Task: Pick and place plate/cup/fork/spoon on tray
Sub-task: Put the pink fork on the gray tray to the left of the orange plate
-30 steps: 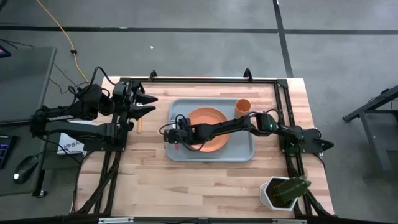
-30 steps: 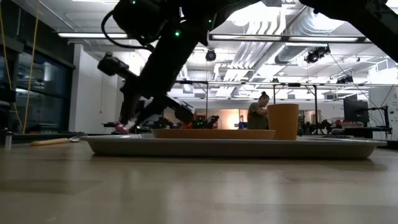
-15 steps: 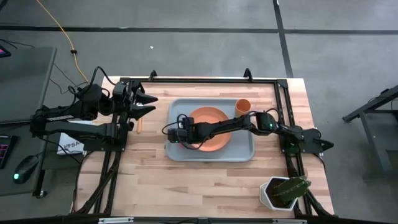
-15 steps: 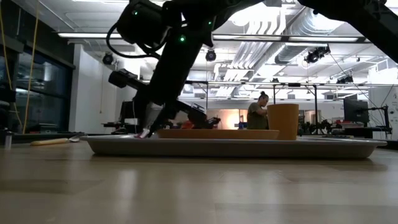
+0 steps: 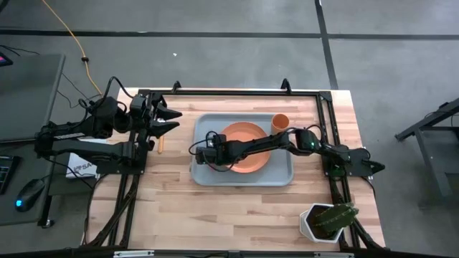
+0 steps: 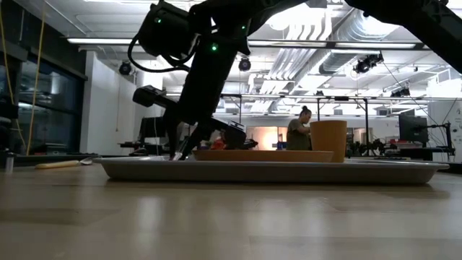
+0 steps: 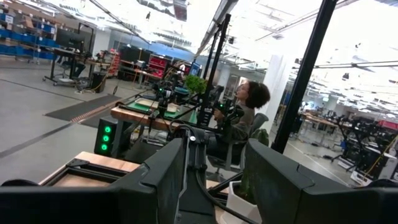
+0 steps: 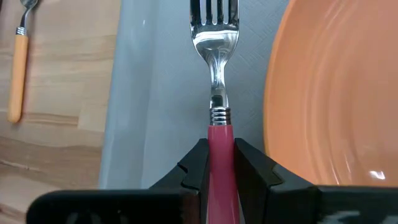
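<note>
The grey-blue tray (image 5: 281,174) lies mid-table and shows in the low view (image 6: 303,170). The orange plate (image 5: 247,145) and the orange cup (image 5: 280,122) stand on it. My right gripper (image 5: 206,158) is low over the tray's left part, shut on the pink-handled fork (image 8: 216,74). The fork's tines (image 8: 214,11) point away from the fingers, beside the plate (image 8: 336,93). The orange-handled spoon (image 5: 161,144) lies on the wood left of the tray and shows in the right wrist view (image 8: 18,62). My left gripper (image 5: 169,119) waits open at the table's far left. My right gripper pinches the fork's pink handle (image 8: 219,140) between its two fingers (image 8: 196,165), just behind the metal neck. The fingers lie along the handle and slant down toward the tray (image 6: 180,150). The fork lies level over the tray floor; whether it rests on it I cannot tell.
A white pot with a green plant (image 5: 326,221) stands at the table's near right corner. Black frame rails run along the table's left and right edges. A person (image 6: 297,134) sits far behind the table.
My right gripper has carried the fork toward the table's right edge, closer to the plate, and lower toward the tray floor. It has stayed shut on the fork.
</note>
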